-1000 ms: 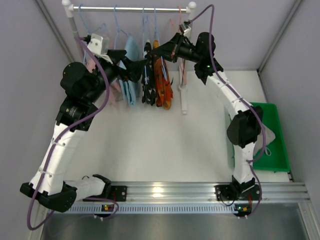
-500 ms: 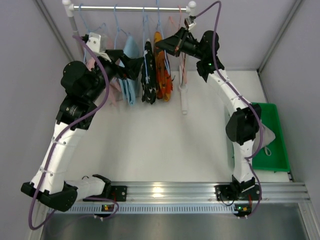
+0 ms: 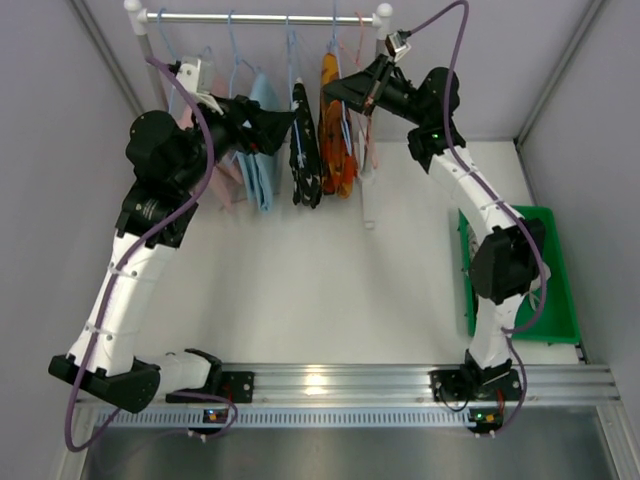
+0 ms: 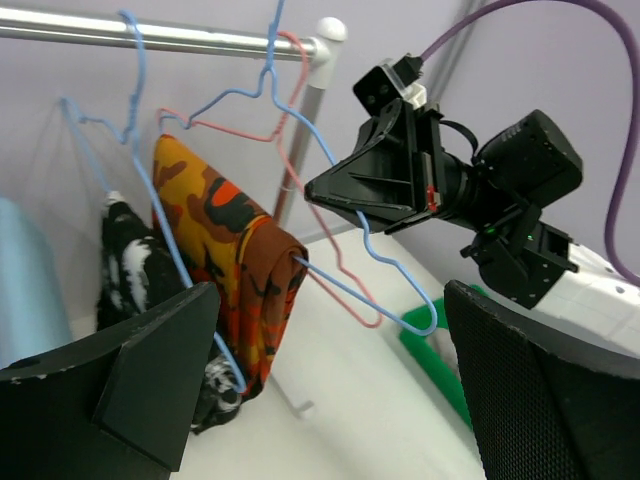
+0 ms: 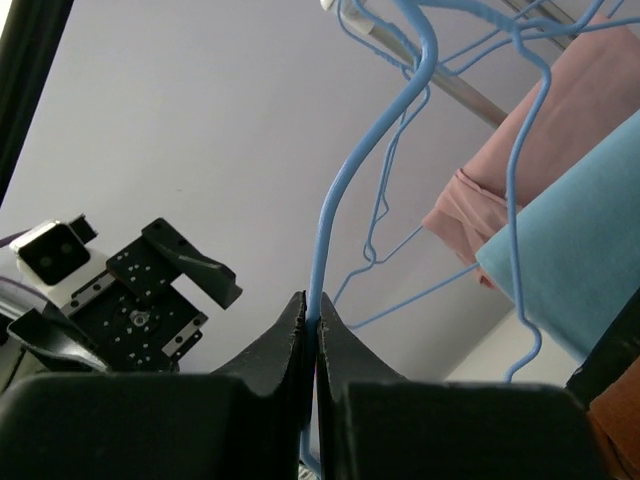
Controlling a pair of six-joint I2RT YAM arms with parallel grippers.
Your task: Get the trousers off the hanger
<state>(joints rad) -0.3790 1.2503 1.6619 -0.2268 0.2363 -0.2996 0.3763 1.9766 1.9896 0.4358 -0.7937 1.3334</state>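
The orange-red patterned trousers hang folded over a blue wire hanger near the right end of the rail. My right gripper is shut on that hanger's wire just above the trousers; the right wrist view shows the jaws pinching the blue wire. My left gripper is open and empty, just left of the trousers, with its fingers apart. A pale grey cloth lies in the green bin, mostly hidden behind the right arm.
A black white-speckled garment, a light-blue one and a pink one hang left of the trousers on the rail. An empty pink hanger hangs by the right post. The green bin stands at the right.
My right gripper has pulled the hanger with the orange-red trousers up and right, away from the black speckled garment. My left gripper has shifted slightly right and stayed open.
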